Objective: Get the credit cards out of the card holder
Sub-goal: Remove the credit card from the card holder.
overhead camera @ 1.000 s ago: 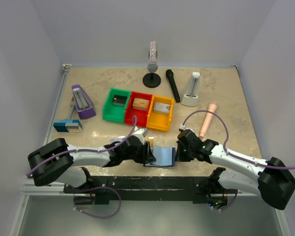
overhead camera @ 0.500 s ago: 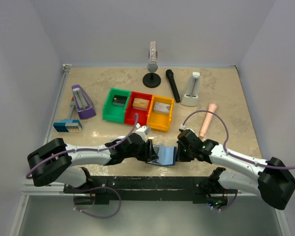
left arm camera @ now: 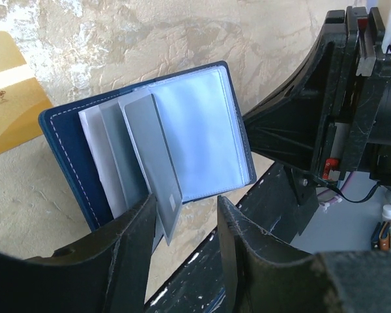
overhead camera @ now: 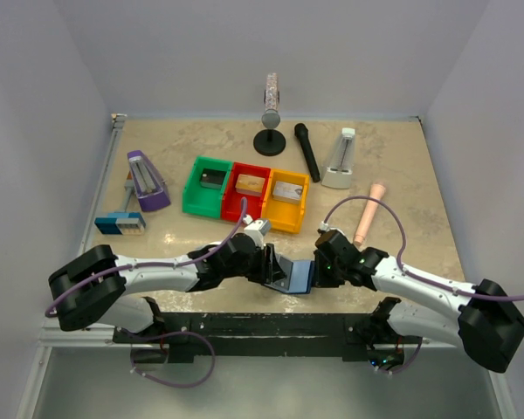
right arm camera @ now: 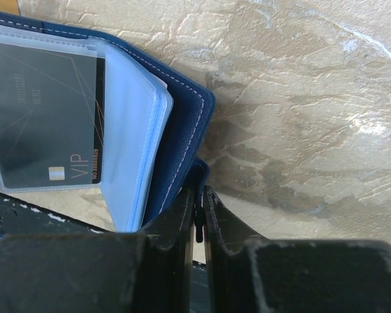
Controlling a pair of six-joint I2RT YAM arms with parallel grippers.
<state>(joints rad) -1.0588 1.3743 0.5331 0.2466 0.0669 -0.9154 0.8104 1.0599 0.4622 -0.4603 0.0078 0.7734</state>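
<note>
While my right gripper (right arm camera: 197,199) clamps the card holder (overhead camera: 290,274) at its 3 o'clock edge, my left gripper (left arm camera: 182,235) gapes around the grey card (left arm camera: 153,156), whose corner juts toward 6 o'clock, so I judge closing and pulling comes next.

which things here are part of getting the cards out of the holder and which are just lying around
For the job: card holder, grey card, black card, yellow-gold card, left hand, right hand.

Lying about: coloured bins, purple metronome, white metronome, black microphone, stand microphone, pink stick, blue-and-white gadget.
</note>
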